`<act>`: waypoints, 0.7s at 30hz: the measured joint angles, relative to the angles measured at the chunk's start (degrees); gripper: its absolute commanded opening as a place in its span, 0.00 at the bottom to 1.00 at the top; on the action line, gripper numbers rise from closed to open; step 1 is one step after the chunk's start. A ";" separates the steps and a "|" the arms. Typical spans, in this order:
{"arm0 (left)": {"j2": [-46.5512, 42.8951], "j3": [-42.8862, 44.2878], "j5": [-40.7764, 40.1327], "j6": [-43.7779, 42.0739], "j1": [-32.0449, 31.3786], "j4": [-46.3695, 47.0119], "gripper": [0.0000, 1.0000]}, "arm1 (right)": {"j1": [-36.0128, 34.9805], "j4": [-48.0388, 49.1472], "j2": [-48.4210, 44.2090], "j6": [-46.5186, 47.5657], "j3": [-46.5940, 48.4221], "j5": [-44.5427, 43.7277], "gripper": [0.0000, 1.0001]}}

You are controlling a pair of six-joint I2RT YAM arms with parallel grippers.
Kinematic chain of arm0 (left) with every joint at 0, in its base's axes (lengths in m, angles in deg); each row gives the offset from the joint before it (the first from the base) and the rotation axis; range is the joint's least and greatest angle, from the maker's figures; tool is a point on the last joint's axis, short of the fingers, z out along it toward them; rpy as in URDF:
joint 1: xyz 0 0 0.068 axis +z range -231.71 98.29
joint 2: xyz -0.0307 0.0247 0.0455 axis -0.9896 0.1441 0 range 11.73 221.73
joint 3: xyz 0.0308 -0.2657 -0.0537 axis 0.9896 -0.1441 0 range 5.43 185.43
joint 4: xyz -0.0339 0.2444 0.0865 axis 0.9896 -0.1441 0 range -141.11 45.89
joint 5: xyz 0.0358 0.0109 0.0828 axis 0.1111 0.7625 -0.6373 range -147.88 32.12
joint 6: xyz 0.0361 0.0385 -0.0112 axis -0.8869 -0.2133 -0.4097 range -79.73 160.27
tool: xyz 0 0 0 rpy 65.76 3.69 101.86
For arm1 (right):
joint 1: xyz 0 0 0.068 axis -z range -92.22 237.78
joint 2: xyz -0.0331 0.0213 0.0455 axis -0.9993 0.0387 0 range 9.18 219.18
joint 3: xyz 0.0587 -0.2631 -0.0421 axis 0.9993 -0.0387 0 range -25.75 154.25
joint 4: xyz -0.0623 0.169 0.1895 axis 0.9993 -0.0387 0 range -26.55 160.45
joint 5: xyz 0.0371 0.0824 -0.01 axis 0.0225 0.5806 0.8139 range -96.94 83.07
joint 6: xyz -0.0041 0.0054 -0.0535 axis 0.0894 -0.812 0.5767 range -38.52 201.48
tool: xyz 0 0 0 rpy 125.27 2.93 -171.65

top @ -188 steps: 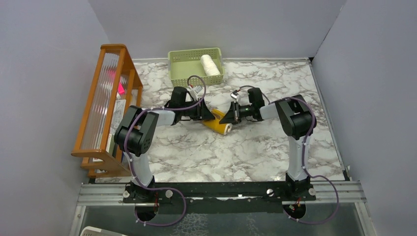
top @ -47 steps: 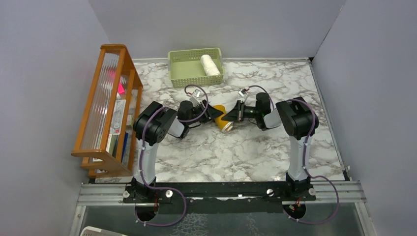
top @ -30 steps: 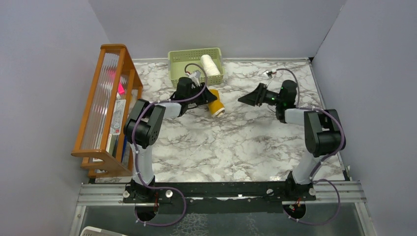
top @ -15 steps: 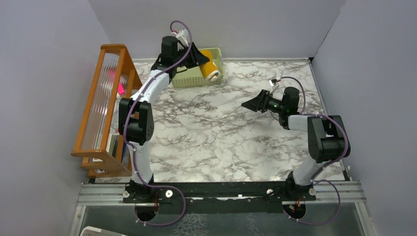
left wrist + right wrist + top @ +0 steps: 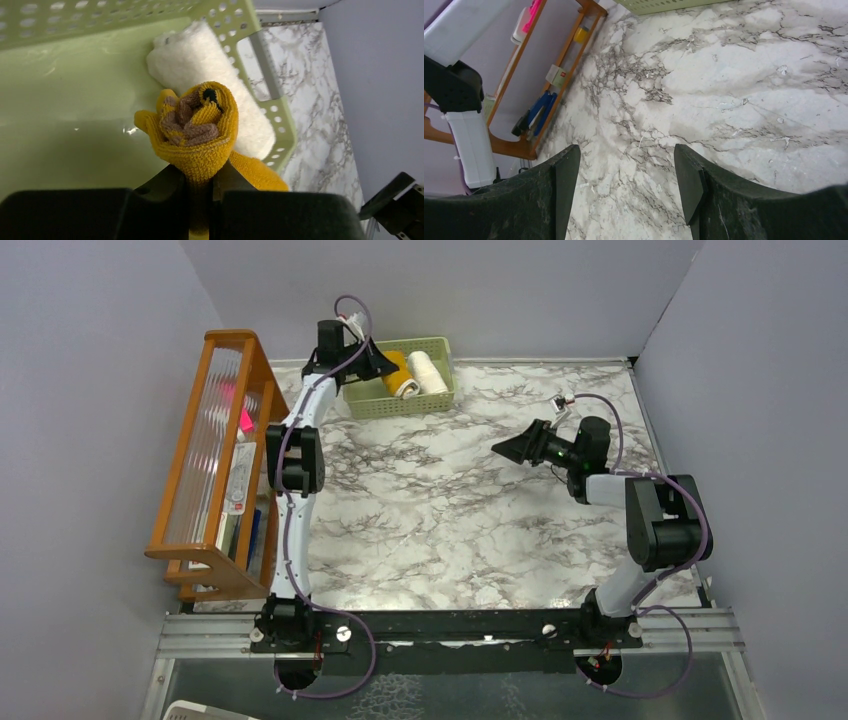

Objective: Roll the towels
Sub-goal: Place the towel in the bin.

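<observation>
The basket (image 5: 400, 405) sits at the table's (image 5: 450, 530) far edge, the rack (image 5: 215, 460) along its left. In the basket lies one towel (image 5: 428, 372); just left of it hangs the second towel (image 5: 401, 376), in the left gripper (image 5: 384, 367).

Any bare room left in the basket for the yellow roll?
Bare: the basket floor beside the white roll, along the perforated wall. Crowded at the white roll's end, where the left gripper holds the yellow roll. Mid table also open.

Nubbly terry-cloth mustard towel (image 5: 200, 127), fluffy cream towel (image 5: 192, 55), glossy perforated plastic basket (image 5: 75, 100)
</observation>
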 measured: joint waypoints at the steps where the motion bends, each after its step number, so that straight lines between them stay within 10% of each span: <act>1: 2.27 1.16 -0.02 -0.37 -0.11 -0.28 0.03 | 0.00 -0.15 0.00 0.26 0.00 0.00 0.69; 21: 13.99 8.59 -4.24 3.34 -0.68 8.92 0.18 | -0.02 -2.60 0.00 2.95 0.42 0.46 0.69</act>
